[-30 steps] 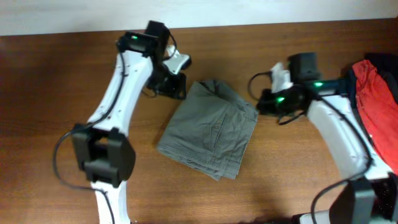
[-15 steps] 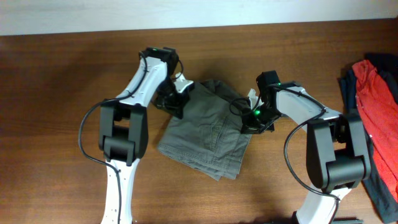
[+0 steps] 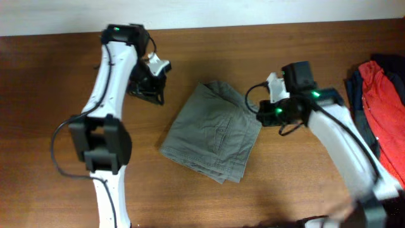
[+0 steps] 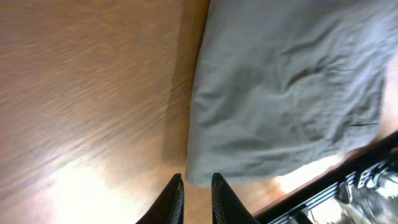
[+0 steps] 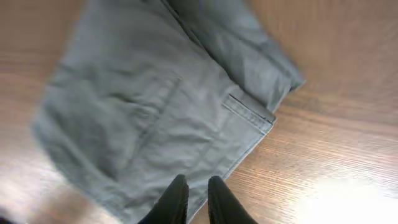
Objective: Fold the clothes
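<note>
I saw a wrinkled grey-khaki garment (image 3: 212, 130) lying flat near the middle of the wooden desk (image 3: 50, 95). It was folded into a rough four-sided shape and turned at a slant to the desk's edges. Layered cloth edges showed along its side nearest the front edge. In the right wrist view the same garment (image 5: 161, 106) showed a stitched pocket seam (image 5: 249, 112) and soft creases. In the left wrist view the cloth (image 4: 292, 93) looked blurred, with one corner close to my fingers.

The left gripper (image 3: 149, 85) sat a little left of the middle of the desk, apart from the cloth. Its fingers (image 4: 177, 199) were drawn almost together with nothing between them. The right gripper (image 3: 261, 114) was just beside the garment's right side. Its fingers (image 5: 217, 199) were likewise nearly together and empty.

A red garment (image 3: 386, 101) and a dark navy one (image 3: 354, 82) lay heaped at the right edge.
</note>
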### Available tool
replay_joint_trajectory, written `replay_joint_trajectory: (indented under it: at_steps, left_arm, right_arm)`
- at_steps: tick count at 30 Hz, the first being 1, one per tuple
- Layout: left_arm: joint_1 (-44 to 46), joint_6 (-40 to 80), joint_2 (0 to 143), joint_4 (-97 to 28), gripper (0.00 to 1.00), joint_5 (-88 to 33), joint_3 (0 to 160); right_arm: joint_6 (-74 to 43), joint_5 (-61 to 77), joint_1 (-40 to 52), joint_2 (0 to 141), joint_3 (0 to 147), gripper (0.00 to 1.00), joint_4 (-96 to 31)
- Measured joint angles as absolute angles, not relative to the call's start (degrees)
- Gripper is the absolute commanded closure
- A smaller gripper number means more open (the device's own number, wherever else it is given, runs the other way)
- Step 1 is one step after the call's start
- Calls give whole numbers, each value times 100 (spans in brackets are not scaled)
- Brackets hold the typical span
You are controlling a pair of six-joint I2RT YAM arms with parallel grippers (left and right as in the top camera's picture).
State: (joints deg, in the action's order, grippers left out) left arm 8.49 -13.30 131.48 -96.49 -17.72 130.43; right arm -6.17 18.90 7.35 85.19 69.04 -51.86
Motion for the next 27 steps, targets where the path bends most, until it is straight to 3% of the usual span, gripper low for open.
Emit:
replay_joint_trajectory:
  at_steps: [5,9,11,12,14,16,18,22,27]
  left_arm:
    - [823,-1066,11684,-9642,84,-1214,13065]
    - [821,-661,10280,-9647,60,-589,13089]
    - [821,-486,9688,-9647,55,-456,13061]
    - [821,-438,9470,-9647,57,-454,12964]
    - [823,-287,9174,-9653,72,-661,12368]
    - [880,-167,9166,-9231,86,-993,11417]
    - [1015,-99,9428,-8724,93,-1291,10501]
    - [1446,49,9732,-6700,95,-1791,8246]
    - [1806,115,9734,-4731,95,-1997,6814]
  right_arm:
    - [-292,2270,735,8103,6908,85,-5332]
    - [-38,2530,738,8103,6908,75,-5157]
    - [1,2609,738,8103,6908,75,-4912]
    - [-23,2637,735,8108,6908,73,-4766]
    - [-86,2674,735,8169,6906,73,-4431]
    - [-167,2694,735,8462,6919,78,-3946]
    - [-270,2718,735,8814,6919,84,-3664]
    - [-425,2873,735,10073,6930,87,-3227]
    - [-475,2947,731,11087,6919,90,-3100]
